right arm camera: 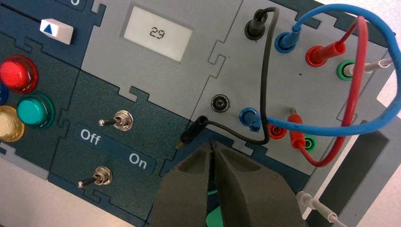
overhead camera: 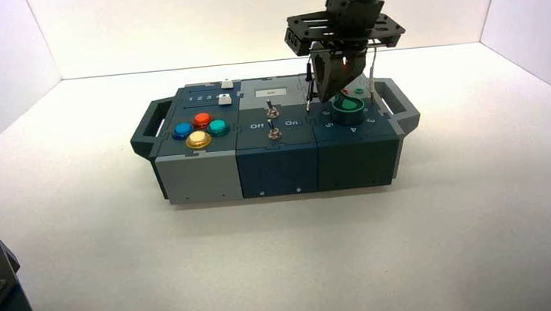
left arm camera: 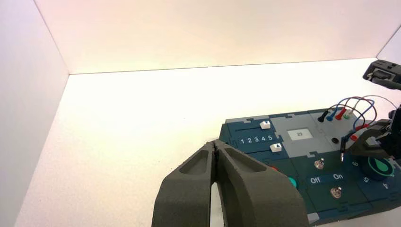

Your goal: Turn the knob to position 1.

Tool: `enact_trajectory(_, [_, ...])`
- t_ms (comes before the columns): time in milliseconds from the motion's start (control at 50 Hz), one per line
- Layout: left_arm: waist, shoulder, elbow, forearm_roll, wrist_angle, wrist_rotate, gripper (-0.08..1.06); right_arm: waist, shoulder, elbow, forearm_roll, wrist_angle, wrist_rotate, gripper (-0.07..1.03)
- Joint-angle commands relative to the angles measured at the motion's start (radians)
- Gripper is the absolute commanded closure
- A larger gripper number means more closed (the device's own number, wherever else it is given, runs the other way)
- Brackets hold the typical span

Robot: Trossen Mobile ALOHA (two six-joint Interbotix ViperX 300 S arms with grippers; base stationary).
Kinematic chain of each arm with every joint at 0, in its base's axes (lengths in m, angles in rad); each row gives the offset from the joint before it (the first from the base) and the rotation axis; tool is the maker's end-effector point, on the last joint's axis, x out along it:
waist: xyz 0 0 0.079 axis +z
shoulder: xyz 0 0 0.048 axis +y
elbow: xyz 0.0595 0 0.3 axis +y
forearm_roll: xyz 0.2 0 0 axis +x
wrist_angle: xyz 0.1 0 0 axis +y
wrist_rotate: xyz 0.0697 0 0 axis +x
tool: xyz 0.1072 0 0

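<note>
The knob (overhead camera: 349, 105), a green teardrop cap on a dark cylinder, sits on the right section of the box (overhead camera: 281, 166). My right gripper (overhead camera: 336, 92) hangs directly over it, fingers pointing down. In the right wrist view its fingertips (right arm camera: 212, 144) meet and are shut, and a patch of the knob's green cap (right arm camera: 215, 217) shows below, between the fingers. Nothing is seen held between the tips. The left wrist view shows the knob (left arm camera: 379, 165) far off and my left gripper (left arm camera: 215, 144) shut and empty, left of the box above the table.
Two metal toggle switches (right arm camera: 122, 121) (right arm camera: 100, 176) flank the Off/On label. A small display (right arm camera: 158, 33) reads 29. Coloured wires (right arm camera: 331, 71) loop over the sockets behind the knob; a loose black plug (right arm camera: 191, 133) lies close to the right fingertips. Coloured push-buttons (overhead camera: 199, 128) sit on the box's left.
</note>
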Motion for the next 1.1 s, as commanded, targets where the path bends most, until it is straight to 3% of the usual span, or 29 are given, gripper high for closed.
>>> enact_trajectory(20, [0.003, 0.006, -0.018, 0.002, -0.012, 0.002, 1.01, -0.003, -0.014, -0.017, -0.002, -0.005, 0.003, 0.98])
enact_trajectory(1100, [0.005, 0.000, -0.017, 0.002, -0.014, 0.003, 1.01, -0.003, -0.006, -0.029, 0.000, 0.000, 0.003, 0.98])
